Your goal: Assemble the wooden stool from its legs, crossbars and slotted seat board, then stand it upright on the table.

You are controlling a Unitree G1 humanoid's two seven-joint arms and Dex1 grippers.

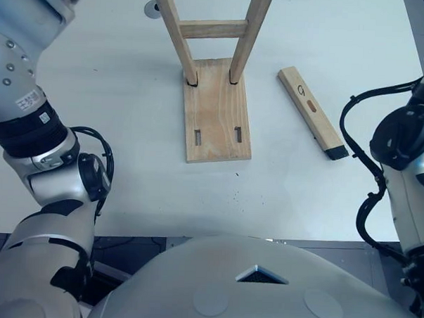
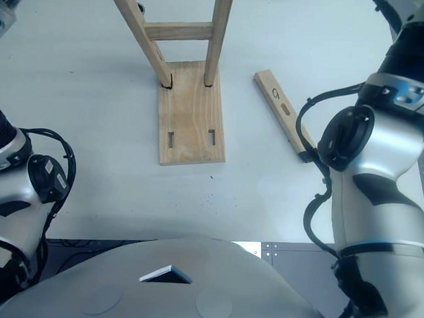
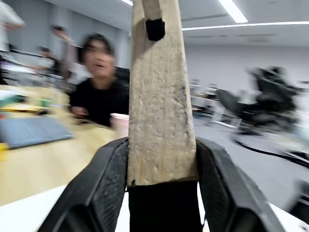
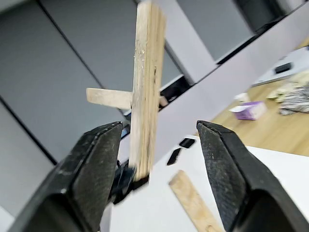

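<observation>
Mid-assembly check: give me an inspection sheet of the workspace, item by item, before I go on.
Surface: white table; a few dark specks near the board.
Job's things: seat board lies flat; left standing leg and right standing leg, joined by a crossbar, stand in its far slots; the two near slots are empty; a loose leg lies to its right.
Clutter: grey round disc at the far edge.
Grippers: left gripper holding a separate leg with a crossbar, up in the air; right gripper part open and empty, near that leg.
Cables: black cable loops on both arms.
Surroundings: office desks, chairs, ceiling lights.
</observation>
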